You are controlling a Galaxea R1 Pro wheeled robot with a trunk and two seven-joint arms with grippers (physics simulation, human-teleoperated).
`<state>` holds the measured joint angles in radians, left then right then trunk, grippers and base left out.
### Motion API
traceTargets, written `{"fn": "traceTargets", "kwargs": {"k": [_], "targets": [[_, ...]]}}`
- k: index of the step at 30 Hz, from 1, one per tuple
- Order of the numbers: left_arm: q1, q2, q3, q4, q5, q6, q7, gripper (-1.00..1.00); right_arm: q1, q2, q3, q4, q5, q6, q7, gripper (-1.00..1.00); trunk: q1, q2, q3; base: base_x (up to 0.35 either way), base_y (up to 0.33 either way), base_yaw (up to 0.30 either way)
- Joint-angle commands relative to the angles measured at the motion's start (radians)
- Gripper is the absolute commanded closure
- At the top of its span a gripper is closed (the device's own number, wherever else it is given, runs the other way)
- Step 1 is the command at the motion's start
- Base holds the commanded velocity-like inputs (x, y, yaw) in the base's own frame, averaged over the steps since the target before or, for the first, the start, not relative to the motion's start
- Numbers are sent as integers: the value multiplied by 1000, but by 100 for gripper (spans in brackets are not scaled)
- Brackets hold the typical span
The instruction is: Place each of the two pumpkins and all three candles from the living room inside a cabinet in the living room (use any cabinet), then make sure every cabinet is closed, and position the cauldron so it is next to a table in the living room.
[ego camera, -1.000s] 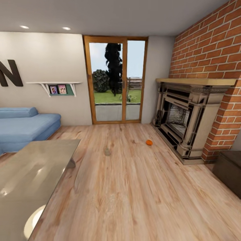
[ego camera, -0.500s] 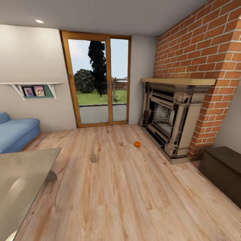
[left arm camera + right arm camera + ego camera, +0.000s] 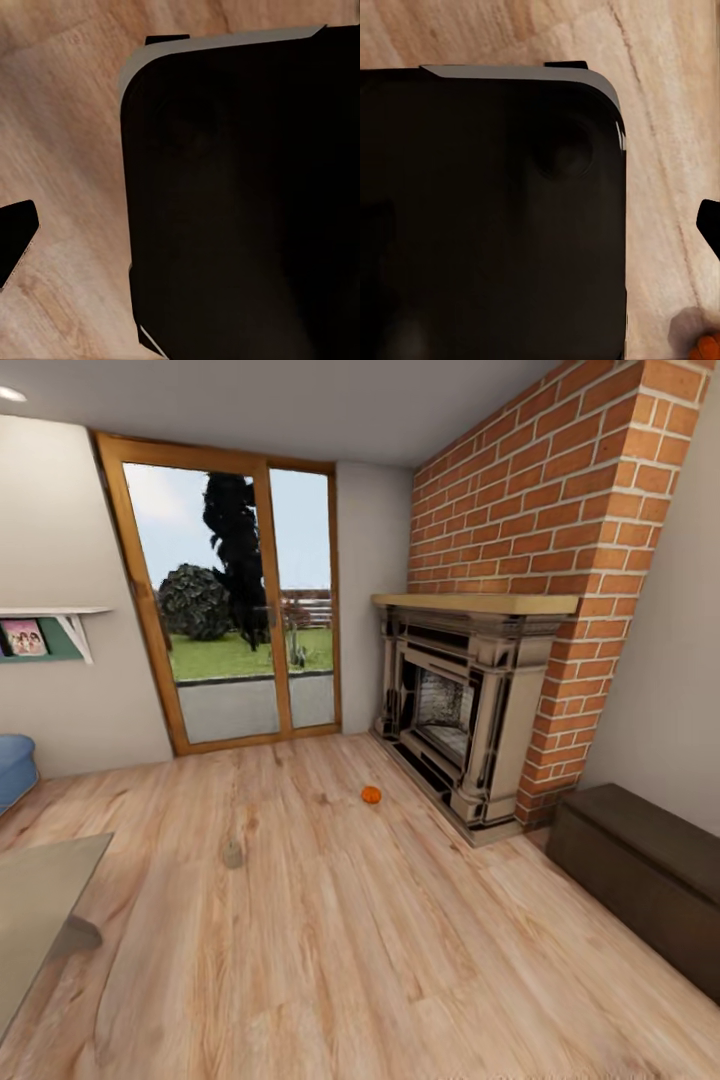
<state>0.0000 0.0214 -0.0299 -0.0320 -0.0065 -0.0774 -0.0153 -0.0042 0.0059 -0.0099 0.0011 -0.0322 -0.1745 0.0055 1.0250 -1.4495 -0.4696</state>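
Pumpkin (image 3: pixel 371 794) sits on the wood floor (image 3: pixel 330 950) just in front of the fireplace (image 3: pixel 455 710), with bare boards all around it; its stem is too small to make out, so no heading can be told. A candle (image 3: pixel 233 853) stands on the floor nearer the counter (image 3: pixel 35 905), well apart from the pumpkin, upright as far as its blurred shape shows. The cabinet (image 3: pixel 640 875) runs along the right wall beside the brick chimney (image 3: pixel 545 510), its long axis leading away from the fireplace, its far end cut off by the frame. The counter's corner alone shows. A glass door (image 3: pixel 235 590) stands behind. In the right wrist view an orange speck (image 3: pixel 707 347) peeks at the edge, unclear. Neither pincer's state can be told.
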Motion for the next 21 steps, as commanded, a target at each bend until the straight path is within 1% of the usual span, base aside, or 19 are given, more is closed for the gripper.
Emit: {"fn": "traceTargets", "kwargs": {"k": [1,8,13,21], "targets": [[0,0,-3,0,0,-3,-1,-100,0,0,-1,0,-4,-3,0,-100,0,0,-1,14,0,-292],[0,2,3,0,9,-3,1,-100,0,0,-1,0,-4,-3,0,-100,0,0,-1,3,0,-292],[0,7,1,0,8,-2,8,-100,0,0,-1,0,-4,-3,0,-100,0,0,-1,0,0,-292],[0,6,3,0,8,-2,11,-100,0,0,-1,0,-4,-3,1,-100,0,0,-1,0,0,-291]]}}
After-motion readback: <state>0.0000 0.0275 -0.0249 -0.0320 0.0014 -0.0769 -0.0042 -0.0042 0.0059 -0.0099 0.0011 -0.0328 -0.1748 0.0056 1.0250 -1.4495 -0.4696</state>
